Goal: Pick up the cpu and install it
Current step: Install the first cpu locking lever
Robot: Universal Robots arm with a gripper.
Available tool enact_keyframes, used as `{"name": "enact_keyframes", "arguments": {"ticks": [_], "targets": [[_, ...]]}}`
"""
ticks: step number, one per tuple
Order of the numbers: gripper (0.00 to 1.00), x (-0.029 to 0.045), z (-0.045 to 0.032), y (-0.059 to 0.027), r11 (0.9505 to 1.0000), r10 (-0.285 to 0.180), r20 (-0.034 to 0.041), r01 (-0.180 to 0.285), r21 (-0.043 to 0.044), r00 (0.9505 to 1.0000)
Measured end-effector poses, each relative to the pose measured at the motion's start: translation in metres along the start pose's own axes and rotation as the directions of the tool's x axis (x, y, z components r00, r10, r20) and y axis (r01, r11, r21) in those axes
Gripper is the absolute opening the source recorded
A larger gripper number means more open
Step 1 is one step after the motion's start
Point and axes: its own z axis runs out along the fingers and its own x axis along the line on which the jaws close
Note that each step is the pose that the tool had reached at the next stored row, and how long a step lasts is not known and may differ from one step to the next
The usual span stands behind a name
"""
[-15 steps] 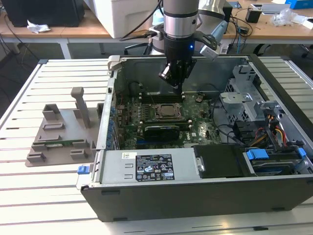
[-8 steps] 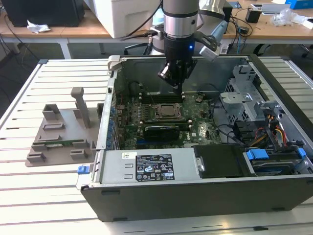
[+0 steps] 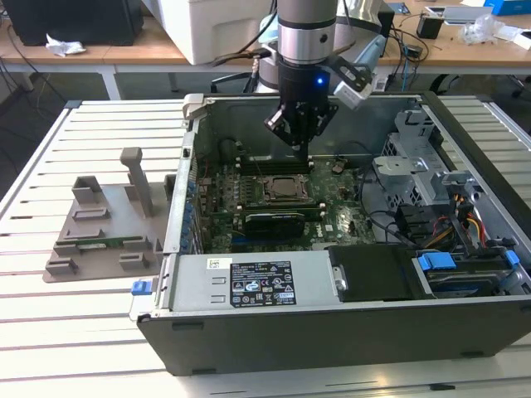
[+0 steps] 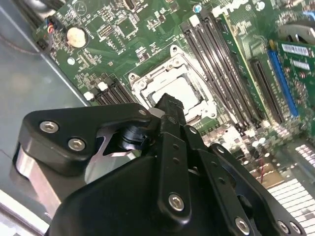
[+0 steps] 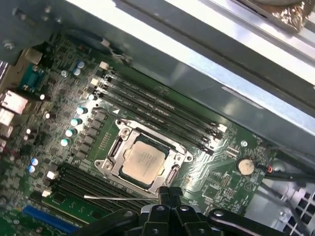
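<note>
The cpu (image 5: pixel 142 160), a flat square chip with a silver-grey top, lies inside the metal-framed socket (image 5: pixel 114 147) on the green motherboard (image 5: pixel 74 88). In the second wrist view the cpu (image 4: pixel 173 90) sits just past my fingertips. My gripper (image 5: pixel 170 191) hangs over the board a little above and to one side of the socket. Its two black fingers are pressed together with nothing between them. In the exterior view the gripper (image 3: pixel 300 148) is inside the open computer case (image 3: pixel 274 332), just behind the socket (image 3: pixel 286 189).
Black memory slots (image 5: pixel 157 110) flank the socket. A coin battery (image 5: pixel 245 165) sits on the board near cables. The case holds a power supply (image 3: pixel 257 282) at the front and a drive cage (image 3: pixel 423 166) at the exterior view's right. A grey fixture (image 3: pixel 104 224) lies on the slatted table.
</note>
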Motion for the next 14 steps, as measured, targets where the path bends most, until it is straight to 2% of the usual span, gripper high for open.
{"name": "enact_keyframes", "arguments": {"ticks": [3,5,7,11,13,14], "targets": [[0.11,0.0000,0.0000,0.0000,0.9989,0.047,-0.0026,-0.047,0.0018,0.9989],[0.11,0.0000,0.0000,0.0000,0.9965,0.084,-0.0046,-0.084,0.0032,0.9964],[0.11,0.0000,0.0000,0.0000,0.9901,0.140,-0.0076,-0.140,0.0055,0.9901],[0.11,0.0000,0.0000,0.0000,0.9800,0.199,-0.0106,-0.199,0.0080,0.9799],[0.11,0.0000,0.0000,0.0000,0.9730,0.231,-0.0122,-0.231,0.0095,0.9729],[0.11,0.0000,0.0001,0.0000,0.9658,0.259,-0.0136,-0.259,0.0108,0.9657]]}}
